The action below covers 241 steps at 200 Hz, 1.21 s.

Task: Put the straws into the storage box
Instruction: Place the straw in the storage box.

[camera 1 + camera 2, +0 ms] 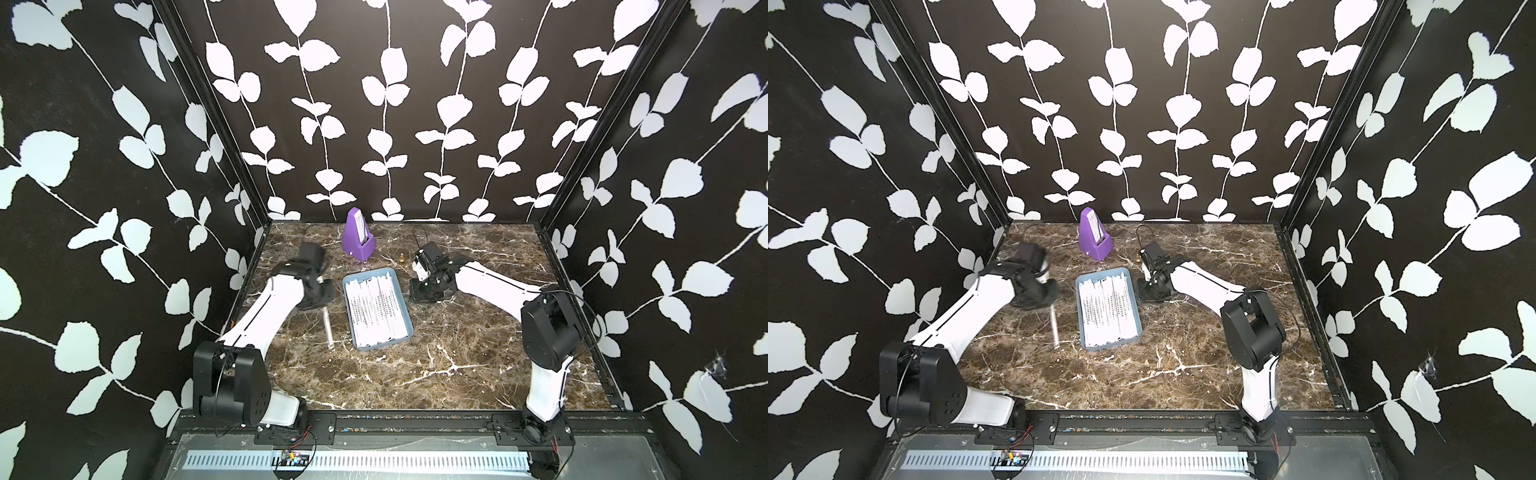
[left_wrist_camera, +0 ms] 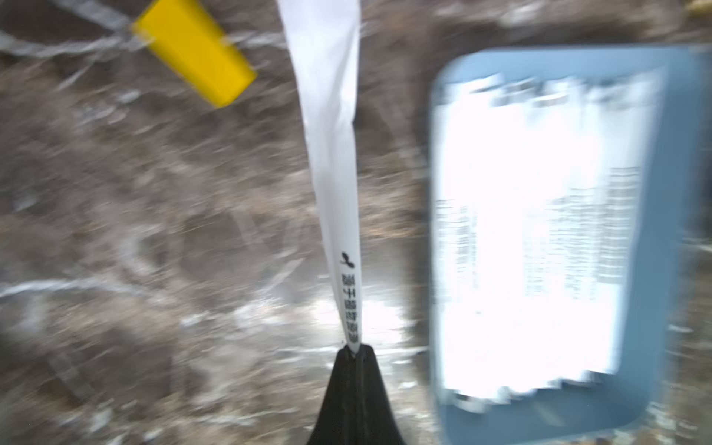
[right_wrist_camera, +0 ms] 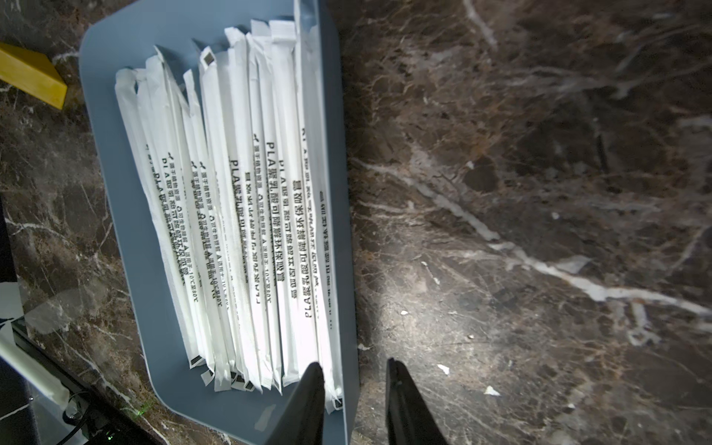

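The left gripper [image 2: 356,352] is pinched shut near the middle of a single straw [image 2: 331,154], a flat white paper sleeve with small dark print. Part of the single straw runs straight out ahead of the fingertips. In both top views [image 1: 327,326] [image 1: 1054,326] it shows as a thin pale line reaching out from under the left wrist toward the robot's base side. Whether its far end touches the marble table [image 1: 436,365] cannot be told.

The storage box [image 2: 655,269], a shallow light blue tray, lies just to one side of this gripper, on the side facing the other arm. It is near the single straw but apart from it. Its long side runs nearly parallel to the single straw. So the coming move looks like a sideways carry over the nearest rim with little turning, then a release. The left arm is the one placed for it.

Inside the box many straws [image 3: 239,215] lie side by side, lengthwise, covering most of the floor.

The right gripper [image 3: 353,366] hangs at the opposite long rim of the box [image 3: 115,50]. Its jaws stand a narrow way apart and grip nothing, one finger over the outermost straws, the other over bare table.

A yellow block [image 2: 192,50] lies on the table beside the far part of the single straw, on the side away from the box. A purple metronome [image 1: 359,237] stands beyond the box, clear of both grippers.
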Each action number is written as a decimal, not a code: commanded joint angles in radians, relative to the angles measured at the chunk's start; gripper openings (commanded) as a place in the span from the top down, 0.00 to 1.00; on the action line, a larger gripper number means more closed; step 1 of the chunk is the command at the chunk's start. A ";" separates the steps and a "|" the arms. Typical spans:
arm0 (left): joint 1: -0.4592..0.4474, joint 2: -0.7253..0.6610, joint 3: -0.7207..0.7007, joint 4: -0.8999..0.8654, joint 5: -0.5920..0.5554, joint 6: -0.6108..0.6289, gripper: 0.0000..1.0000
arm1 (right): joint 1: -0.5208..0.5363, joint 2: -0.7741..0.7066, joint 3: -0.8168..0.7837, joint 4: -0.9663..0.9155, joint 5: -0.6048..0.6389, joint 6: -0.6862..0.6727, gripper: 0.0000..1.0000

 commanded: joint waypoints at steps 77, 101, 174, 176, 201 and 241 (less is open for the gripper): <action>-0.249 0.396 0.126 0.264 0.026 -0.376 1.00 | -0.042 -0.065 -0.017 -0.044 0.020 -0.023 0.70; -0.251 0.409 0.132 0.251 0.032 -0.363 1.00 | -0.041 -0.070 -0.025 -0.038 0.030 -0.027 0.71; -0.252 0.324 0.208 0.150 0.024 -0.292 0.66 | -0.053 -0.059 0.007 -0.062 0.053 -0.071 0.71; -0.253 0.318 0.211 0.147 0.023 -0.288 0.65 | -0.055 -0.060 0.009 -0.061 0.053 -0.075 0.71; -0.285 0.224 0.250 0.087 -0.052 -0.185 0.54 | -0.075 -0.120 -0.036 0.017 0.073 -0.131 0.64; -0.338 0.030 0.091 0.228 -0.286 0.132 0.30 | -0.097 -0.380 -0.375 0.451 0.348 -0.271 0.12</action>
